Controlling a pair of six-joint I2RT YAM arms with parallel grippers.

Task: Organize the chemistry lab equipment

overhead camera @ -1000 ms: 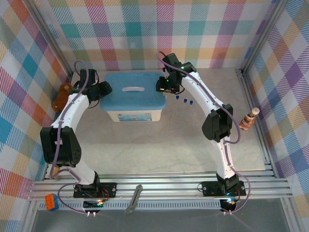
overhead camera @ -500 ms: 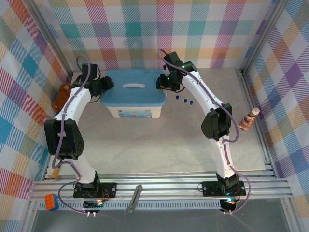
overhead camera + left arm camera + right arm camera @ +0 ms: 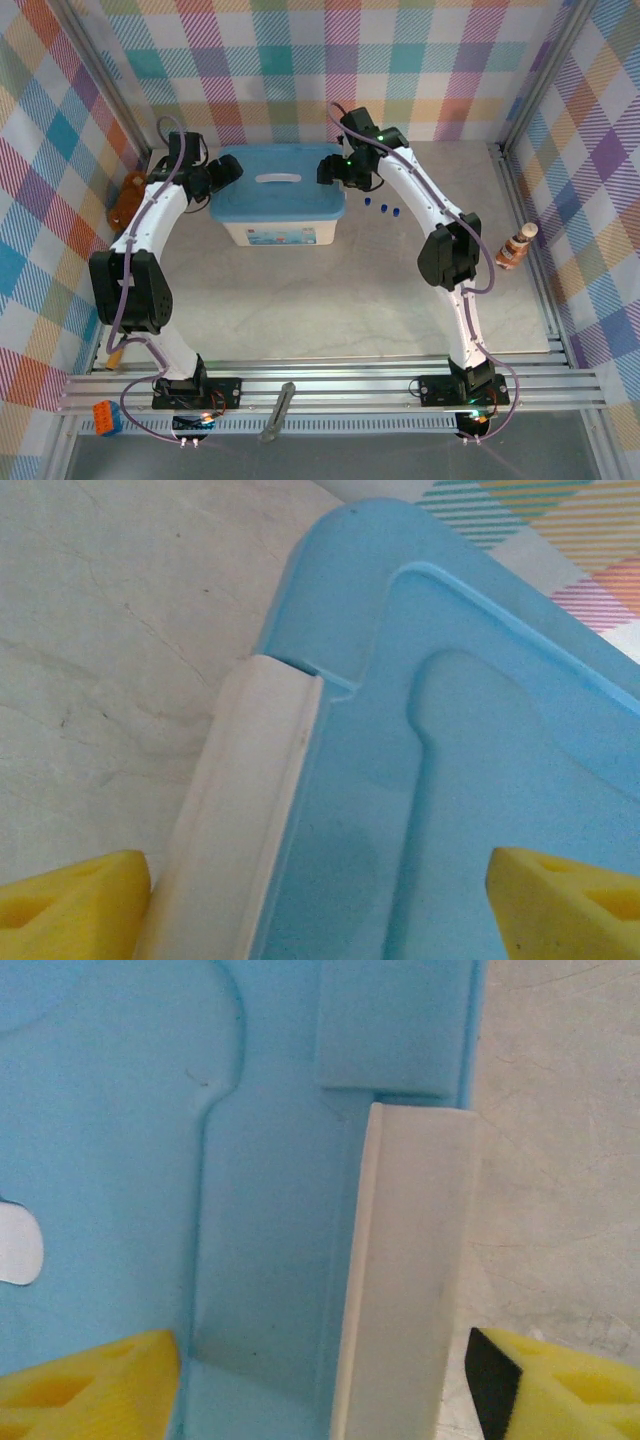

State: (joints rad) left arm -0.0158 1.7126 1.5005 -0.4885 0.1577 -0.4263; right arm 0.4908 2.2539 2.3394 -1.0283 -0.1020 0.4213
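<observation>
The left fingers (image 3: 70,905) stood wide astride the white latch (image 3: 245,810) at the blue-lidded bin's (image 3: 280,190) 9 o'clock end. The right fingers (image 3: 90,1380) stood wide astride the 3 o'clock latch (image 3: 410,1260). Blue-capped tubes (image 3: 382,207) lay on the tabletop (image 3: 330,300) just beyond, at 3 o'clock.

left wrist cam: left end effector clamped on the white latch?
No: the left end effector is open, one yellow finger far out over the blue lid, away from the white latch.

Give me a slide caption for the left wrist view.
Open left gripper straddling the white side latch on the blue bin lid.
</observation>
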